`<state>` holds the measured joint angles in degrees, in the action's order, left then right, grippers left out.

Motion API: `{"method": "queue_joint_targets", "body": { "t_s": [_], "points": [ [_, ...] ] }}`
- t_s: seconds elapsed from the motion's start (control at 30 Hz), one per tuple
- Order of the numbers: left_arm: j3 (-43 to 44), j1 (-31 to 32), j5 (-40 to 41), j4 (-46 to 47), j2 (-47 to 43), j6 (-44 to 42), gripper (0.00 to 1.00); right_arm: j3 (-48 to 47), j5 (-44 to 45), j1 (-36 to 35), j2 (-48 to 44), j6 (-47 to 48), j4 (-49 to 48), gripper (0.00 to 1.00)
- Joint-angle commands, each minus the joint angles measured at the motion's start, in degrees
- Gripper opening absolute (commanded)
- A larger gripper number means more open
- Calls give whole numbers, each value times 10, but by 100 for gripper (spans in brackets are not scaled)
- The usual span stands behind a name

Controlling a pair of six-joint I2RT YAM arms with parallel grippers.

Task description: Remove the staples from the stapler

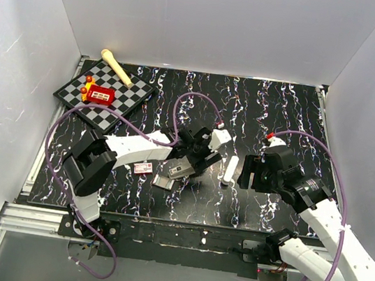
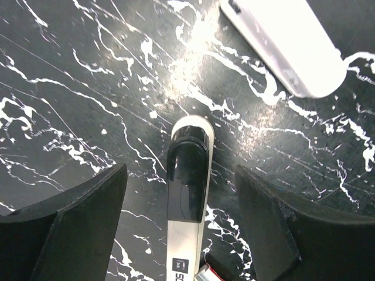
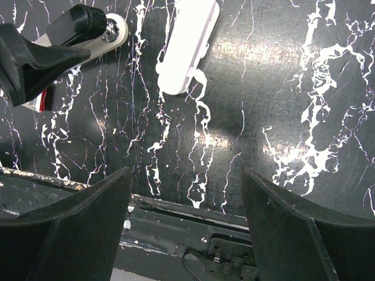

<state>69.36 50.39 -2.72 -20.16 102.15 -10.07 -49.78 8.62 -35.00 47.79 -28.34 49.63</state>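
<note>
stapler [image 2: 187, 175]: lower centre of frame. left gripper [image 2: 179, 193]: spread wide astride it, not touching. right gripper [image 3: 186, 193]: spread wide, empty.

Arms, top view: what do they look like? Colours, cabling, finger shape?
Both alike: left arm and right arm have white link shells and black joint housings. A purple cable loops loose along each, with a small red tip near the wrist. Fingers are matte black, broad, wedge-shaped plates; no markings legible.
</note>
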Motion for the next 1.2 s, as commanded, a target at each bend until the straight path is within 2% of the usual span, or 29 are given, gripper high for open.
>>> {"method": "queue_joint_targets", "body": {
  "t_s": [0.0, 0.5, 0.73, 1.0, 1.07, 1.1, 1.13, 1.17],
  "points": [
    [-5, 1, 11, 35, -32, 8, 73, -11, 3, -3, -4, 7, 1, 82],
    [14, 1, 2, 19, 23, 5, 67, -8, -3, -3, 11, 7, -8, 82],
    [17, 1, -1, 18, 31, 1, 59, -2, -4, -3, 12, 8, -15, 82],
    [21, -5, -32, 15, 41, 4, 29, -4, -7, -3, 15, 10, -18, 82],
    [22, -10, -53, 15, 39, 7, 17, -8, -6, -3, 15, 14, -16, 82],
    [23, -12, -62, 14, 37, 7, 6, -11, -6, -3, 14, 15, -14, 82],
    [23, -13, -67, 14, 31, 7, 0, -18, -7, -3, 14, 16, -13, 82],
    [22, -13, -76, 14, 24, 4, 0, -23, -7, -3, 13, 19, -11, 82]
  ]
}}
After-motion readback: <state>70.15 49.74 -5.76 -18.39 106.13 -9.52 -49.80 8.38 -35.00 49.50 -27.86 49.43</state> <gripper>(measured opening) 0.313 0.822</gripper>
